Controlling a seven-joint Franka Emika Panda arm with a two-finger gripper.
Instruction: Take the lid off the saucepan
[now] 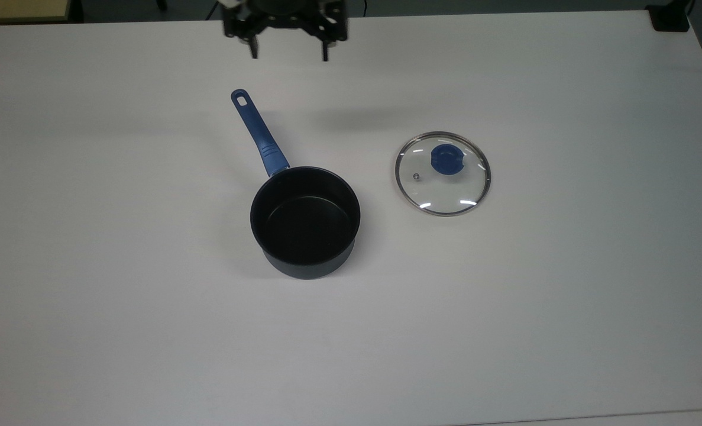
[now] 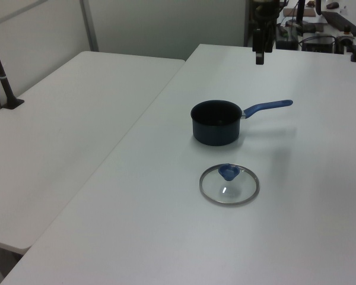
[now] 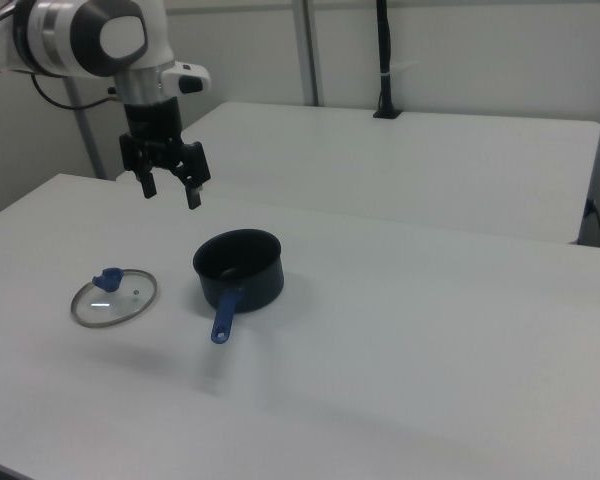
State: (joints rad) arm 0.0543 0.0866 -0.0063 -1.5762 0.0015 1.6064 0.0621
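- The glass lid (image 1: pixel 443 173) lay flat on the white worktop (image 1: pixel 563 296), off the pot and well apart from it, to the right of the pot in the top view.
- Its blue knob (image 1: pixel 446 160) pointed upward, a small steam vent (image 1: pixel 416 176) showed near the steel rim, and the worktop was visible through the glass.
- The dark navy saucepan (image 1: pixel 305 221) stood upright and uncovered near the middle of the worktop, its black inside empty.
- The saucepan's long blue handle (image 1: pixel 258 134) ran toward the far edge and slightly to the top view's left, ending in a hanging hole.
- In the left view, the lid (image 2: pixel 229 184) sat nearer the camera than the saucepan (image 2: pixel 214 122), whose handle reached toward the left view's right.
- In the right view, the lid (image 3: pixel 114 296) rested to the left of the saucepan (image 3: pixel 239 270), with a clear gap between them.
- The gripper (image 3: pixel 170 191) hung in the air above the worktop, beyond the pan in the right view, touching neither lid nor saucepan.
- Its two black fingers (image 3: pixel 194 193) were spread wide and held nothing.
- In the top view, the gripper (image 1: pixel 288 50) appeared at the far edge of the worktop, beyond the end of the pan handle.
- A second white table (image 2: pixel 65 107) stood alongside, at the left view's left.
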